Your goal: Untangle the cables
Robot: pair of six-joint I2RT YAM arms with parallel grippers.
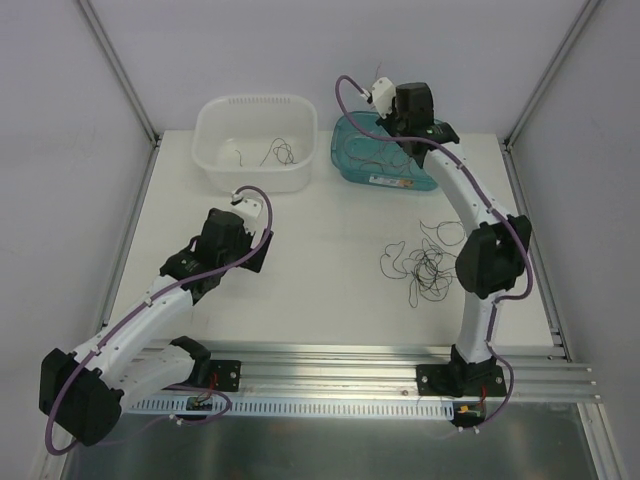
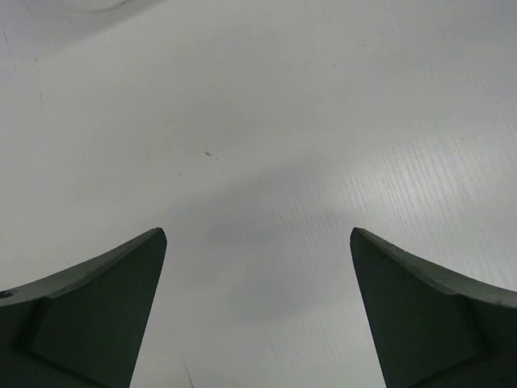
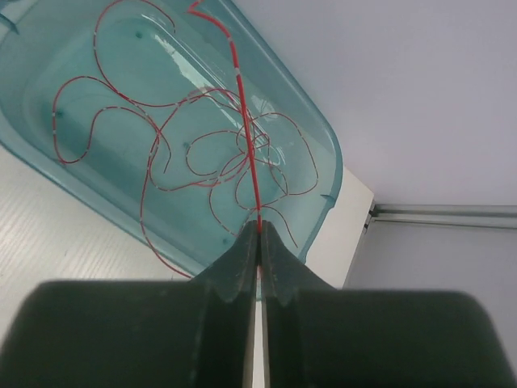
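White table, red cable pinched in right end effector

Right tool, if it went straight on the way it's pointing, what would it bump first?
The right tool, shut on a red cable, points into the teal bin. It would probably meet the red cables lying there first, then the bin's floor; depth is unclear.

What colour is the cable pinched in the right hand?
The cable is red; the right wrist view shows it best.
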